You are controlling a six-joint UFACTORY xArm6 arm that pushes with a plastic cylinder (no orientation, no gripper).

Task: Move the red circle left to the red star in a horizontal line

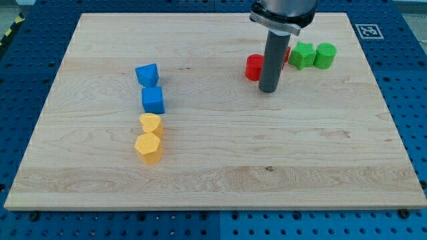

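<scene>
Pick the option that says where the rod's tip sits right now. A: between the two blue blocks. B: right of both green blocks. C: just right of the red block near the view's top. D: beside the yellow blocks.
C: my tip rests just right of the red circle, left of both green blocks, far from the blue and yellow ones.

Pale grained wood board [220,167], matt plastic-looking red circle [253,67], dark smooth rod [271,60]

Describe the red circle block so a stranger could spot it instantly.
Start at the wooden board and look toward the view's top right, where the dark rod comes down to my tip. The red circle block sits directly at the rod's left, close against it. Unlike the two green blocks and the red piece right of the rod, it stands alone on the left.
</scene>
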